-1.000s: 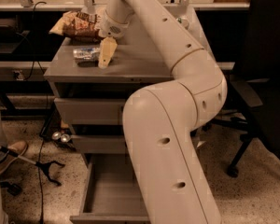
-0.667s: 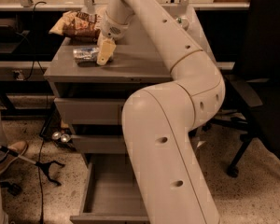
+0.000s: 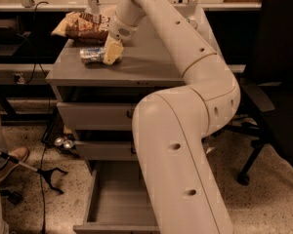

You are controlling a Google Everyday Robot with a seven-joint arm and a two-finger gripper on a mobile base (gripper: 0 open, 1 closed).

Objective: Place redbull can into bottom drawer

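The redbull can (image 3: pixel 90 55) lies on its side on the grey cabinet top (image 3: pixel 146 65), near the left front. My gripper (image 3: pixel 111 52) is down at the can's right end, touching or just over it; the arm comes in from the upper right. The bottom drawer (image 3: pixel 118 206) is pulled open below, and its flat grey floor shows to the left of my arm's big lower link, which hides its right part.
A brown-and-yellow snack bag (image 3: pixel 83 26) lies behind the can. Two shut grey drawers (image 3: pixel 93 116) sit above the open one. A black office chair (image 3: pixel 278 82) stands at the right. Two cans (image 3: pixel 63 143), a shoe (image 3: pixel 12 157) and a black grabber tool (image 3: pixel 46 174) are on the floor at the left.
The gripper has closed most of the way. The can has moved slightly right and back; the drawer has not moved.
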